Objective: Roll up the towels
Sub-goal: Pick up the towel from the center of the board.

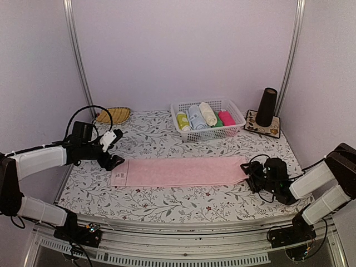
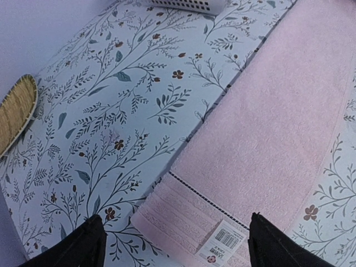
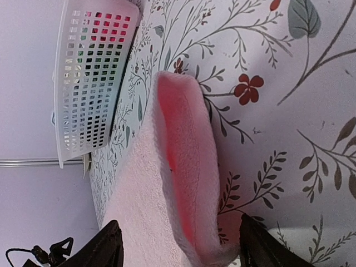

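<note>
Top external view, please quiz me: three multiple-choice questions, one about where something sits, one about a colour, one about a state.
1. Where is the white basket relative to the spread-out towel? A behind it; B on it; C in front of it.
2. What colour is that towel? A cream; B pale pink; C light blue.
3. How do the jaws of the left end effector stand? A open; B shut on the towel; C shut on nothing.
Answers: 1 A, the basket sits farther back; 2 B, it is pink in every view; 3 A, its jaws stand wide apart over the towel's labelled end.
</note>
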Controlling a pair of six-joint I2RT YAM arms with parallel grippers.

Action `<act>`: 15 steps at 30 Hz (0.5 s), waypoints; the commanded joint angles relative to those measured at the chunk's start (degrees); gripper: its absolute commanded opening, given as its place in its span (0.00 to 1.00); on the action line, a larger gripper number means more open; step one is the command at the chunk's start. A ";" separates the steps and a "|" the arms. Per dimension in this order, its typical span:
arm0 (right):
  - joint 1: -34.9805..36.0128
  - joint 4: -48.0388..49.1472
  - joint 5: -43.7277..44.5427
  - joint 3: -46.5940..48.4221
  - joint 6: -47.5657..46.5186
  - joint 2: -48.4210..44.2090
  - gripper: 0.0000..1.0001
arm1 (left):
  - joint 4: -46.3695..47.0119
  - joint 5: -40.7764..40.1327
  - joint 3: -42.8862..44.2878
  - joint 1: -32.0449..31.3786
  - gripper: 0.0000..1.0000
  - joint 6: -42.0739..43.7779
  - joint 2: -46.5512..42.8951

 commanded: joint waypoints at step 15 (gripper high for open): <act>-2.75 -10.17 -9.74 4.35 -23.73 -1.20 0.67 | 0.80 0.48 -0.07 -0.52 0.89 0.41 0.51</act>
